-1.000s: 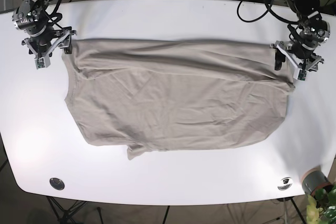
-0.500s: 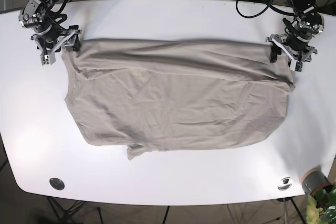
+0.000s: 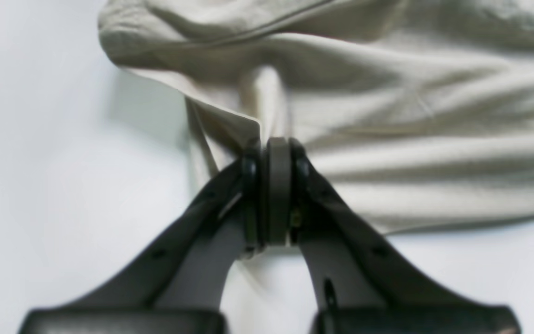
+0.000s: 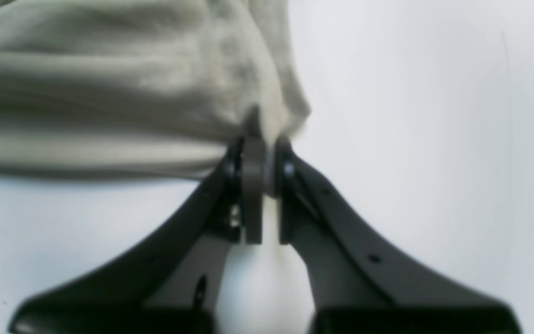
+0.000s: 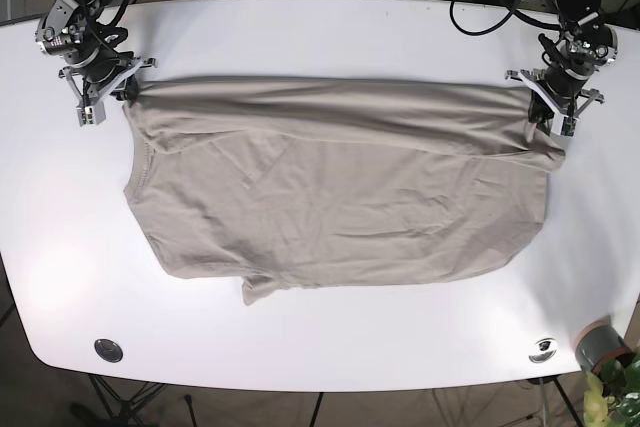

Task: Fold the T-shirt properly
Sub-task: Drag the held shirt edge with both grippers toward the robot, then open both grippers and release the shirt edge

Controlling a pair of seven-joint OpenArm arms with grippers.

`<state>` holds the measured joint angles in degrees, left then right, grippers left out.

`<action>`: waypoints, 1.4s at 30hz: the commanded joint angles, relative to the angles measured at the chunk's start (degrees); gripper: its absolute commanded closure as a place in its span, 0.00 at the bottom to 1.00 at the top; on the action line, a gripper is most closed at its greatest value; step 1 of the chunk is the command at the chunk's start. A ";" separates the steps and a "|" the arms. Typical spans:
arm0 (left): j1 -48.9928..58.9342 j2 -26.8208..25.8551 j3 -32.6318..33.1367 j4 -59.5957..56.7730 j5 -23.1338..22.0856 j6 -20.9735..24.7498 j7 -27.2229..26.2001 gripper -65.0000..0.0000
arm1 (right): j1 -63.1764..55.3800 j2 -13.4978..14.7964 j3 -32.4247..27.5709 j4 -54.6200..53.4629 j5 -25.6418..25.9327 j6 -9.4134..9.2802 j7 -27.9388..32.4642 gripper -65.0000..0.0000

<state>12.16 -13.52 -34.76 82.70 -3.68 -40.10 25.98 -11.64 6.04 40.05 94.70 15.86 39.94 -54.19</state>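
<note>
Beige T-shirt lay spread across the middle of the white worktop. Near the far-left corner, the right gripper pinched its top corner tight; toward the far-right, the left gripper clamped the opposite corner.

Base view looks straight down; wrist views sit close, sharing the T-shirt corners.

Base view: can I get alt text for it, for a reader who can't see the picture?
A beige T-shirt lies spread on a white table, seen from above. The left gripper and right gripper each pinch a far corner of it.
</note>
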 commanded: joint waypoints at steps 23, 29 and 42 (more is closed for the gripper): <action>15.40 0.46 -10.73 7.11 -0.93 0.10 -0.97 1.00 | -18.56 -2.04 0.69 15.50 0.63 0.06 0.70 0.97; 16.36 0.38 -10.82 7.11 -0.84 0.10 -0.97 0.65 | -20.67 -2.04 0.52 15.50 0.71 0.06 0.70 0.97; 16.19 0.02 -14.16 13.35 -9.46 0.10 -0.97 0.42 | -21.28 -2.04 0.78 18.40 0.63 0.06 0.70 0.41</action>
<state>28.36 -12.32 -48.05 94.98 -10.87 -40.14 26.04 -32.38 3.51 40.49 111.59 15.88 40.05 -54.22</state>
